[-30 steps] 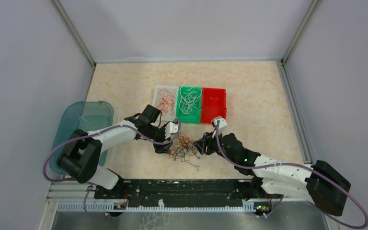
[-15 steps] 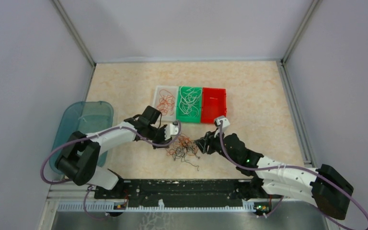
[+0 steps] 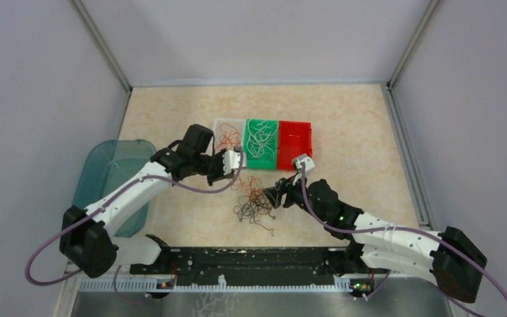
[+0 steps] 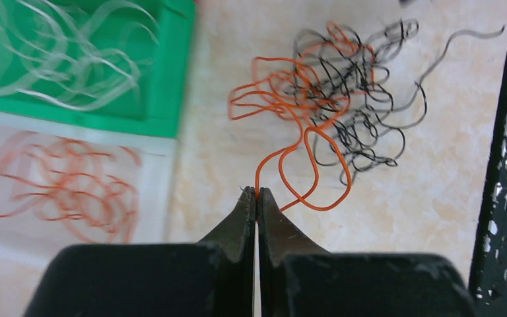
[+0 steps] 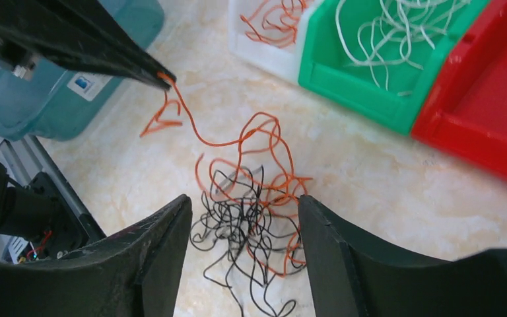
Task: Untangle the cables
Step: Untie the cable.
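A tangle of thin black and orange cables (image 3: 254, 203) lies on the table in front of the bins. My left gripper (image 4: 256, 193) is shut on one orange cable (image 4: 259, 173), pinched at the fingertips. That cable runs taut-curly from the tips (image 5: 164, 76) down into the tangle (image 5: 251, 218). In the top view the left gripper (image 3: 236, 160) hangs above the table next to the white bin. My right gripper (image 5: 243, 198) stands open just above the tangle's right side (image 3: 274, 197), nothing between its fingers (image 5: 162, 231).
Three bins stand in a row behind the tangle: a white one (image 3: 216, 142) with orange cables, a green one (image 3: 261, 167) with white cables, a red one (image 3: 295, 148). A teal tub (image 3: 115, 165) sits at the left. The black rail (image 3: 251, 261) borders the near edge.
The left gripper shut on an orange cable and rose back toward the bins, drawing it out of the tangle. The right gripper opened wider.
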Controlling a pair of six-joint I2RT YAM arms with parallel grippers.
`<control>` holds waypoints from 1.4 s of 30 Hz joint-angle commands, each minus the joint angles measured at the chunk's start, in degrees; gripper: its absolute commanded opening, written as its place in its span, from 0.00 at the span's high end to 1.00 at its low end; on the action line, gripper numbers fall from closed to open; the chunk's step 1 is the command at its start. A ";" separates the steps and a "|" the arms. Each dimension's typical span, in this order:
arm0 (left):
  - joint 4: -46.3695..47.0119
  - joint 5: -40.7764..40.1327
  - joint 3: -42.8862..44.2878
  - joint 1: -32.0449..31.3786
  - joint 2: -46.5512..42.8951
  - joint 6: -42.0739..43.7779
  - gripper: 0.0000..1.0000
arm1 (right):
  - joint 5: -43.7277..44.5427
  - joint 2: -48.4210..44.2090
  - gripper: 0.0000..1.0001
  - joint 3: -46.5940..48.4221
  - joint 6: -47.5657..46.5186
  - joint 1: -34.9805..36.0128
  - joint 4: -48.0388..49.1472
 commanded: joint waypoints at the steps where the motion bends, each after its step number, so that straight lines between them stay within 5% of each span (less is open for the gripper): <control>1: -7.58 0.05 9.29 -0.29 -4.61 1.43 1.00 | -3.22 0.85 0.37 6.21 -6.14 0.46 5.54; 9: -5.08 4.81 19.22 -0.35 -9.45 1.70 1.00 | -9.44 5.46 0.28 14.30 -15.99 0.43 10.70; 20: -3.32 17.42 26.88 -0.47 -12.70 4.50 1.00 | -8.84 11.38 0.29 20.82 -20.51 0.47 13.69; 42: 41.67 13.66 35.93 -0.45 -12.82 -11.97 1.00 | -14.34 21.45 0.43 14.60 -7.91 0.50 29.90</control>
